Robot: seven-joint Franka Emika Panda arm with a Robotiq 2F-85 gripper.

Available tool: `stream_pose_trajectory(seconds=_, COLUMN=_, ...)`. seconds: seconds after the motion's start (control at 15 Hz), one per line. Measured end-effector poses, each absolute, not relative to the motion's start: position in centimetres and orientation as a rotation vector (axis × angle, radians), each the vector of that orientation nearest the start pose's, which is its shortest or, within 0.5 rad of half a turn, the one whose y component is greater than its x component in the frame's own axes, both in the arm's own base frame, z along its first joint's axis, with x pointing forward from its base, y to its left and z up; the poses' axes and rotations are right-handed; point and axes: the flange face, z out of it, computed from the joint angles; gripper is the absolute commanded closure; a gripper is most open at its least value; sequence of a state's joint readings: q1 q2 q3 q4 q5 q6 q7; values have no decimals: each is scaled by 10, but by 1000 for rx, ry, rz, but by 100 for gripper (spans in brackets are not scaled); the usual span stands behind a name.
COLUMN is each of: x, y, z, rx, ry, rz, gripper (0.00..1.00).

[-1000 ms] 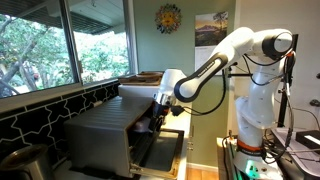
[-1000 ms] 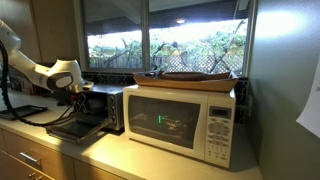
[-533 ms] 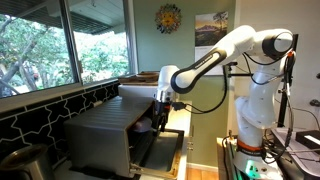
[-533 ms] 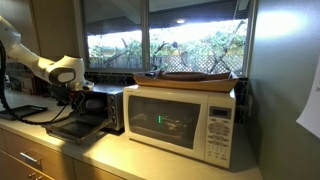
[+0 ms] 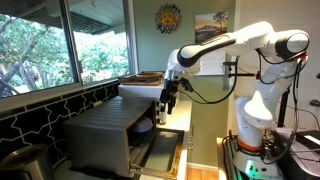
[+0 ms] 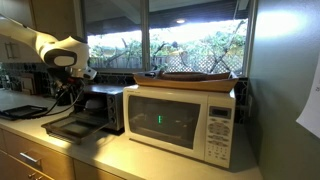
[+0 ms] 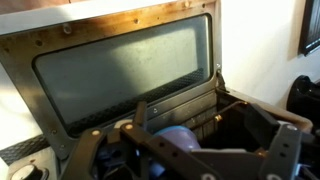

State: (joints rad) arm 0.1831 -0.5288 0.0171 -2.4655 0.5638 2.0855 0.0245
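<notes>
My gripper [image 5: 168, 100] hangs above the front of a silver toaster oven [image 5: 105, 135] whose door [image 5: 160, 152] lies folded down. It also shows in an exterior view [image 6: 68, 88], above the dark open door [image 6: 70, 127]. In the wrist view my gripper [image 7: 185, 165] is open and holds nothing, with its dark fingers [image 7: 85, 152] spread to either side. Between them I look into the oven's dark inside, where a pale blue rounded object [image 7: 178, 138] sits. The door's glass pane [image 7: 120, 70] fills the upper part of that view.
A white microwave [image 6: 180, 120] stands right beside the toaster oven, with a flat wooden tray [image 6: 195, 77] on top. Windows [image 5: 40, 50] run behind the counter. The counter's front edge [image 6: 60, 155] is close to the open door.
My gripper has risen from the open door's level to above the oven front, and the arm has swung upward. The oven door has stayed down.
</notes>
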Motion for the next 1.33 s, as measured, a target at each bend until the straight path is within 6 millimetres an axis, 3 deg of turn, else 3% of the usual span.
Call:
stream_pose_trajectory(seconds=0.4, x=354, y=47, z=574, rx=-2516, ry=202, rz=-411, gripper=0)
stream_pose_trajectory(seconds=0.73, x=315, y=17, z=616, rx=-2447, ry=255, rz=-610, gripper=0)
stream_pose_trajectory(seconds=0.93, x=301, y=13, z=622, rx=-2421, ry=266, rz=-659, gripper=0)
stream_pose_trajectory(seconds=1.33, x=302, y=13, z=619, rx=-2419, ry=273, rz=-659, gripper=0)
